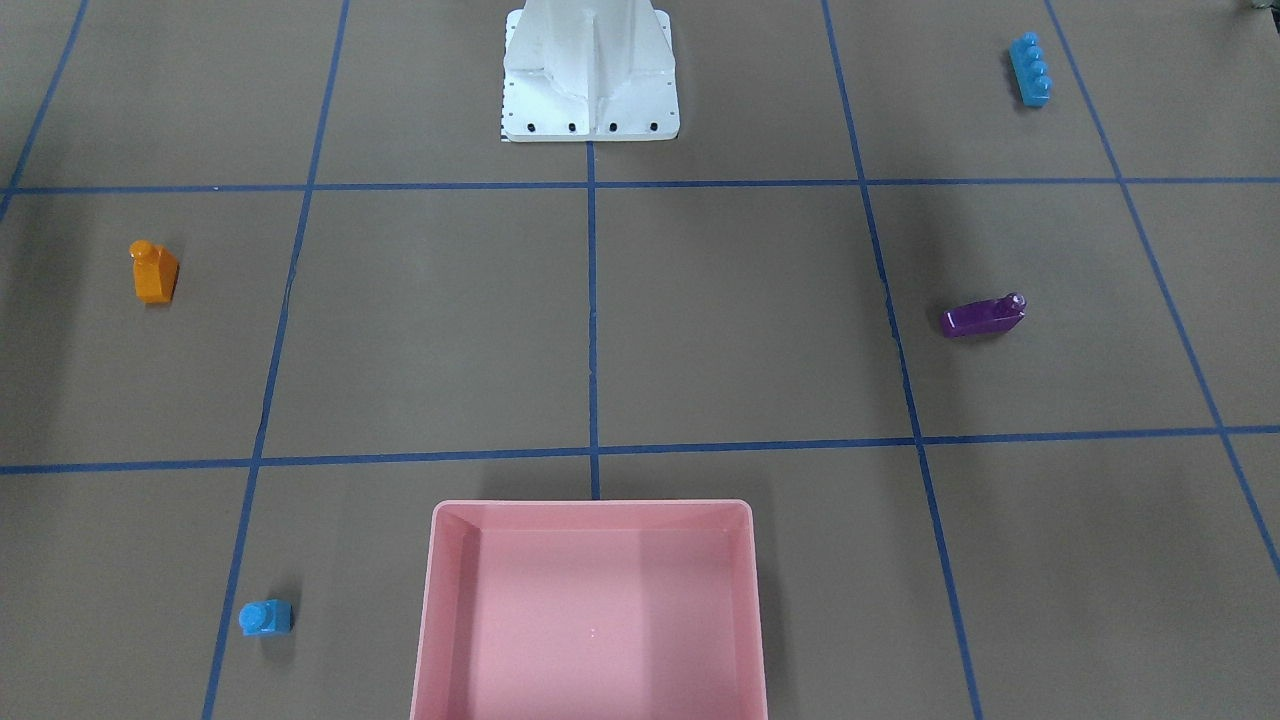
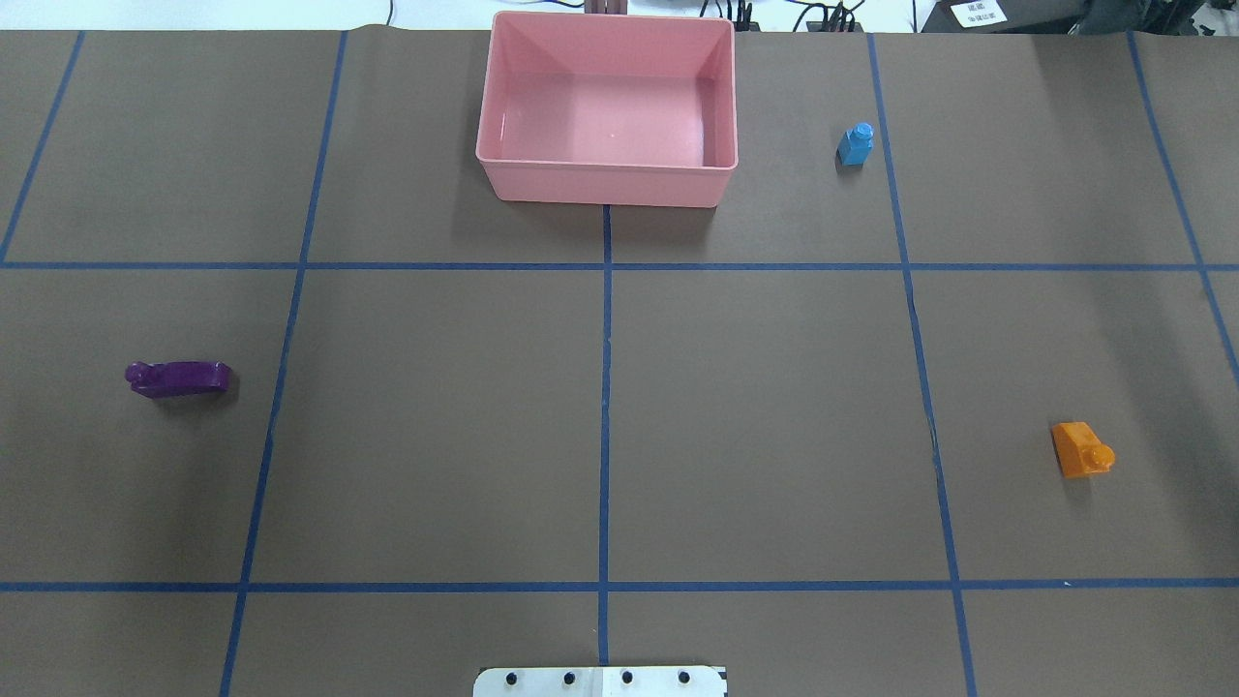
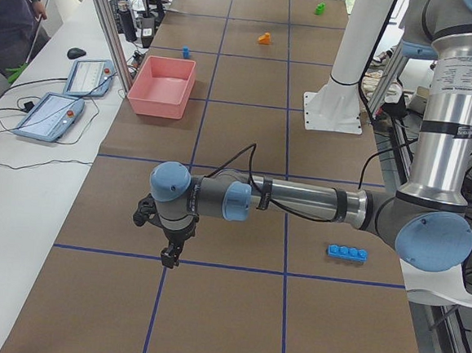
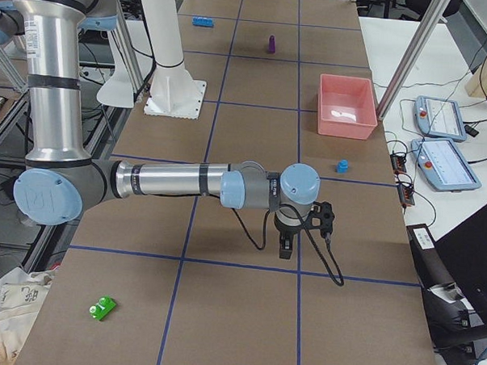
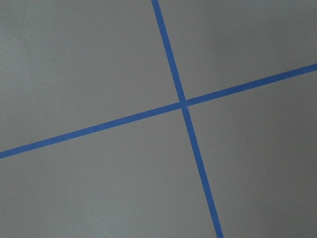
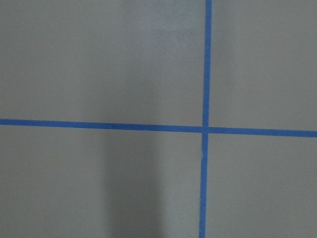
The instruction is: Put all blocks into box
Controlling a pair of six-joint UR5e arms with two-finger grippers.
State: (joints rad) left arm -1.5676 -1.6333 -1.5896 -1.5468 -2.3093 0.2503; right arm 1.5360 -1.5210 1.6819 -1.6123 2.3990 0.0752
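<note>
Low over the surface (image 2: 774, 407), both arms stretch out level, wrists bent down; the left claw (image 3: 168, 257) is spread, but I cannot tell whether the right claw (image 4: 287, 251) is. Orange block (image 1: 154, 273), purple block (image 1: 982, 317), small blue block (image 1: 266, 617), long blue block (image 1: 1030, 68) and green block (image 4: 102, 308) lie outside the pink box (image 1: 440, 620).

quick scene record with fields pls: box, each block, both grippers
box: pink box, no blocks inside
blocks outside: orange block, purple block, small light-blue block, long light-blue block, green block
nearest box: small light-blue block, beside it, not touching
left gripper: above bare table, open
right gripper: above bare table, open or shut unclear
</note>
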